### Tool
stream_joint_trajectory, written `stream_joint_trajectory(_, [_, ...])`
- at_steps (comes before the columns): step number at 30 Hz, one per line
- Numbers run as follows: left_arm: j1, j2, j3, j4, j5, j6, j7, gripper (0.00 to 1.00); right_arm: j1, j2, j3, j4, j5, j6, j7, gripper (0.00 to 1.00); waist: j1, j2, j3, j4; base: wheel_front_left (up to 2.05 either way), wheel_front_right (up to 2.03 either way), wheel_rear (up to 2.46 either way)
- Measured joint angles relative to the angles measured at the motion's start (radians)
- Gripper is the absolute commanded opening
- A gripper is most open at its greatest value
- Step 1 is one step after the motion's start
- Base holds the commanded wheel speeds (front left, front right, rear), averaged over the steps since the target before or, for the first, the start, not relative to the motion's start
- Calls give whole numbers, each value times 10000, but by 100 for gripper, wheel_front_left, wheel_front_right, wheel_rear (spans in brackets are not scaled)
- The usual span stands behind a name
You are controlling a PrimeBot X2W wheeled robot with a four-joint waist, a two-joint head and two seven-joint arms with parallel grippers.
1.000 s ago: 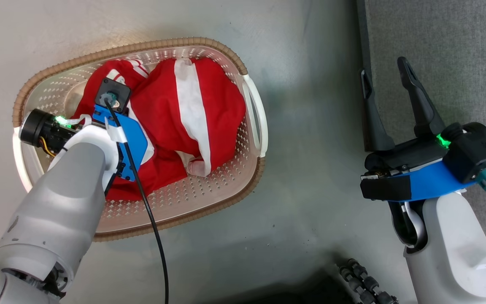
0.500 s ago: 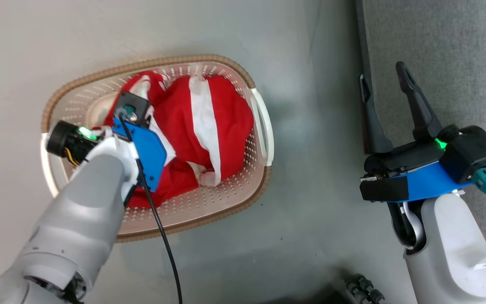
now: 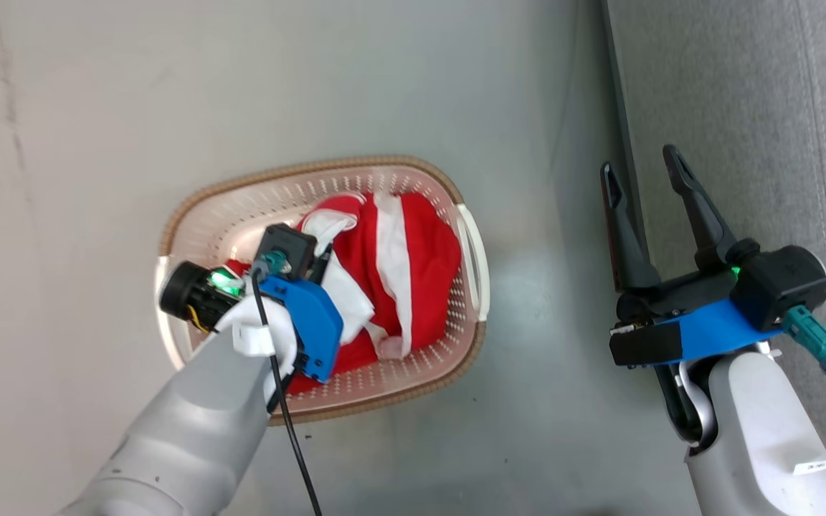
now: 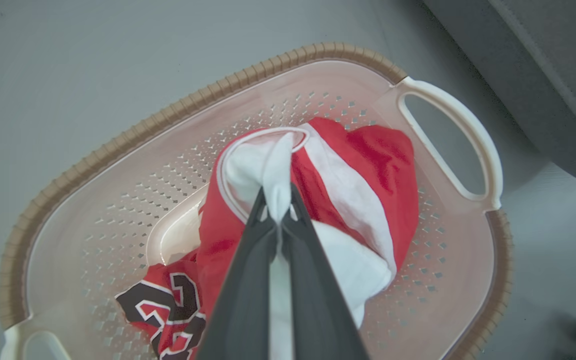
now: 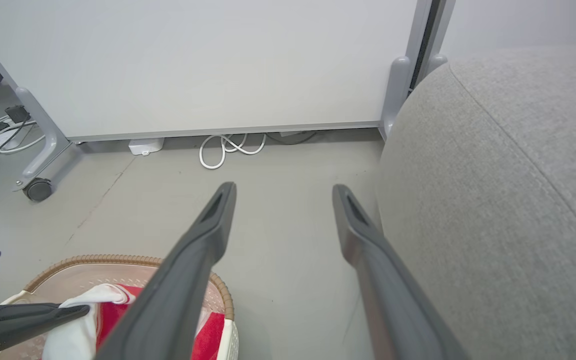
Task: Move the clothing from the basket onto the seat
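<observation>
grips a white fold of the clothing [image 4: 383, 165] in the fully closed left gripper [image 4: 279, 202], rest heaped inside the basket [image 4: 118, 150]; holds the right gripper [image 5: 284, 189] wide open, empty, beside the seat [image 5: 493, 200].

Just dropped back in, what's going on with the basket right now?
The left tool is shut on a white fold of the red clothing, holding it bunched up over the basket. The black-and-white number print lies low in the basket. The right tool is open and holds nothing, beside the grey seat. No garment is on the part of the seat in view.
</observation>
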Motion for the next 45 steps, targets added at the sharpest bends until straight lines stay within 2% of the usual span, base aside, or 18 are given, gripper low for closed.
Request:
stream_joint_trajectory(9, [540,-69,-395,-815,-644,0,-679,0,475,-2,-92,297,-105,0,0,100,-1,0,-1228,493,0,0,0])
stream_joint_trajectory(15, [728,17,-17,-1664,-863,0,-780,0,844,-2,-155,454,-148,0,0,100,-1,0,-2093,776,0,0,0])
stream_joint_trajectory(24, [1469,186,1528,-3469,-67,67,-792,0,1518,-2,-232,717,-86,0,0,100,-1,1,-3414,1069,0,0,0])
stream_joint_trajectory(32, [1936,251,2495,-4748,740,102,-794,0,1969,-2,-226,842,12,0,0,100,-1,0,-4462,1205,0,0,0])
stream_joint_trajectory(37, [1958,178,2813,-5327,1034,102,-796,0,2203,-2,-253,922,44,0,0,100,-1,1,-4992,1262,0,0,0])
stream_joint_trajectory(45, [1642,33,2748,-5854,1338,88,-794,0,2603,-2,-261,1003,119,0,0,100,-1,1,-5662,1309,0,0,0])
